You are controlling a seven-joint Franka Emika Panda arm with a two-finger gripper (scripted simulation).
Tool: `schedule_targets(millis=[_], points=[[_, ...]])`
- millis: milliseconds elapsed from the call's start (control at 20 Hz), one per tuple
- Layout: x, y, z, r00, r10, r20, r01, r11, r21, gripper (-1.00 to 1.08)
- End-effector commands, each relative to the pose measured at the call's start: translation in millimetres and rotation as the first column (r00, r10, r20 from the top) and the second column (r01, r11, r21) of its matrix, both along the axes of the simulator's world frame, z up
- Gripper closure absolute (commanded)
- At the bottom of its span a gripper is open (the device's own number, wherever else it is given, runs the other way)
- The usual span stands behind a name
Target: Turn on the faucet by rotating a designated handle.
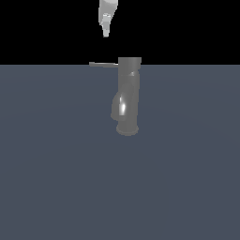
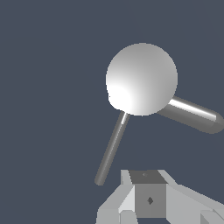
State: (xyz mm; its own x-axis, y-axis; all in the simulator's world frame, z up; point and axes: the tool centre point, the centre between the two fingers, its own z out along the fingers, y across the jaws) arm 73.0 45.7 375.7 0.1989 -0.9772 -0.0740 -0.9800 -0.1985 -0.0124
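The faucet (image 1: 128,96) stands upright in the middle of the exterior view, a glossy grey cylinder on a flared base, with its spout bulging toward that view's left. The handle (image 1: 103,64) is a thin flat lever sticking out from the faucet's top toward the exterior view's left. My gripper (image 1: 105,32) hangs well above the handle, apart from it, pointing down, its fingers together with nothing between them. In the wrist view I look down on the round cap of the faucet (image 2: 141,78), the handle (image 2: 112,148), the thick spout (image 2: 192,114) and my gripper (image 2: 148,194).
A flat dark blue-grey floor (image 1: 56,178) spreads around the faucet. Behind it the background is black.
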Motion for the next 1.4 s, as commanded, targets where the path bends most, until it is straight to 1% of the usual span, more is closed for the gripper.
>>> schedule_targets(millis=[0, 350, 650, 1000, 1350], points=[[12.2, 5.8, -13.4, 0.998, -0.061, -0.004, 0.061, 0.998, -0.01, 1.08], [41.4, 22.3, -51.0, 0.977, -0.213, -0.007, 0.212, 0.976, -0.042, 1.08], [56.8, 32.9, -74.8, 0.954, -0.299, -0.003, 0.298, 0.953, -0.062, 1.08], [65.2, 39.5, -89.1, 0.938, -0.347, 0.002, 0.346, 0.935, -0.074, 1.08], [65.8, 40.3, -90.7, 0.937, -0.35, 0.002, 0.35, 0.934, -0.075, 1.08]])
